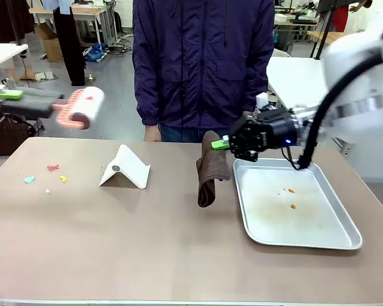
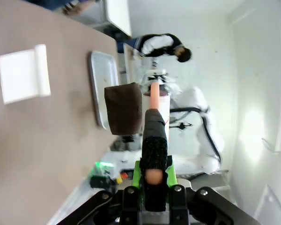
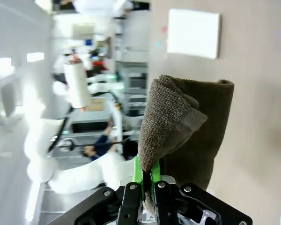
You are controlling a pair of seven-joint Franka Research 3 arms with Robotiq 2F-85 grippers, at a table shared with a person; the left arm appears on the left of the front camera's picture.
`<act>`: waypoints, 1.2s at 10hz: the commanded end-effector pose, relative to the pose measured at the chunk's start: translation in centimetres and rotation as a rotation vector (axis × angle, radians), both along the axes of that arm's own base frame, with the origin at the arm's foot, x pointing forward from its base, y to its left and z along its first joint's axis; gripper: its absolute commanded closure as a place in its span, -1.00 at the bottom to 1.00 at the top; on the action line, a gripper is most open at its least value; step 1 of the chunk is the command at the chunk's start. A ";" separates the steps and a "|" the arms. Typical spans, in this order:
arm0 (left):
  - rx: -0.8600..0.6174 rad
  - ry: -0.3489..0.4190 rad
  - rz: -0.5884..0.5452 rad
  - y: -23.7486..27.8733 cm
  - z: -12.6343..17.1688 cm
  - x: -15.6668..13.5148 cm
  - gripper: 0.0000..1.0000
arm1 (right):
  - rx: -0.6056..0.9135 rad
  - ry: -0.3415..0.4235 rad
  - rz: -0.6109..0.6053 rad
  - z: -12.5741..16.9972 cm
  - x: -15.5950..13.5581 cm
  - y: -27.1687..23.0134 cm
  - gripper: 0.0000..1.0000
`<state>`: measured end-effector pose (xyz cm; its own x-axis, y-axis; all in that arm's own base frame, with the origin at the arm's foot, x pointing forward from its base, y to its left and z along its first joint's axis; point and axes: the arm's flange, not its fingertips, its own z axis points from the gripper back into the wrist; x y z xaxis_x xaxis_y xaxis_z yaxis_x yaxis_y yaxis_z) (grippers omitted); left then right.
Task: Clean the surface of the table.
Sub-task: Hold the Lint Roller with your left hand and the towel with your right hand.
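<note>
The brownish table (image 1: 147,242) carries a few small coloured scraps (image 1: 49,172) at its left end. Above that end, my left gripper (image 1: 13,95) is shut on the handle of a lint roller (image 1: 83,108), which has a pink frame and a white roll. In the left wrist view the roller's dark handle (image 2: 154,140) runs straight out from between my gripper (image 2: 153,176). My right gripper (image 1: 233,143) is shut on the top of a brown cloth (image 1: 210,169), which hangs clear of the table beside the tray. The right wrist view has the cloth (image 3: 187,126) pinched in my gripper (image 3: 147,180).
A silver tray (image 1: 293,204) with a few orange crumbs lies at the right. A white folded stand (image 1: 124,169) sits left of centre. A person in a dark purple jacket (image 1: 204,57) stands at the far edge. The table's front half is bare.
</note>
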<state>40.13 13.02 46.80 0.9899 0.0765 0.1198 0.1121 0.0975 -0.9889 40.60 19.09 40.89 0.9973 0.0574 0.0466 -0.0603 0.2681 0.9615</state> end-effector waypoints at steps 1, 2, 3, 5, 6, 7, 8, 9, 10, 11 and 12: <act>-0.087 0.024 -0.102 3.1 -0.8 -2.8 1.00 | 0.173 0.023 -0.098 -0.9 -4.3 -4.6 1.00; -0.131 0.006 -0.117 4.8 -1.3 -4.2 1.00 | 0.252 0.018 -0.179 -1.5 -6.1 -7.2 1.00; -0.148 -0.006 -0.146 6.2 -1.6 -5.2 1.00 | 0.276 0.035 -0.257 -1.8 -7.6 -10.0 1.00; -0.100 0.014 -0.220 8.2 -3.0 -6.9 1.00 | 0.309 0.037 -0.336 -1.9 -10.4 -15.7 1.00; -0.077 0.018 -0.157 9.1 -3.9 -7.9 1.00 | 0.333 0.013 -0.350 -1.9 -11.8 -18.2 1.00; -0.072 0.036 -0.075 9.3 -5.0 -8.6 1.00 | 0.323 0.025 -0.362 -1.5 -13.0 -20.3 1.00; -0.104 0.026 -0.043 8.1 -6.0 -9.0 1.00 | 0.301 0.057 -0.342 -1.0 -14.1 -22.3 1.00; -0.133 0.036 0.049 8.9 -7.0 -9.5 1.00 | 0.257 0.089 -0.289 -0.5 -15.1 -23.5 1.00; -0.160 0.035 0.148 9.7 -7.7 -9.9 1.00 | 0.215 0.129 -0.265 -0.1 -16.1 -24.6 1.00; -0.166 0.058 0.206 11.8 -8.5 -10.6 1.00 | 0.192 0.130 -0.296 0.3 -17.1 -25.6 1.00; -0.197 0.076 0.300 13.6 -9.1 -11.4 1.00 | 0.202 0.132 -0.335 0.5 -18.0 -26.7 1.00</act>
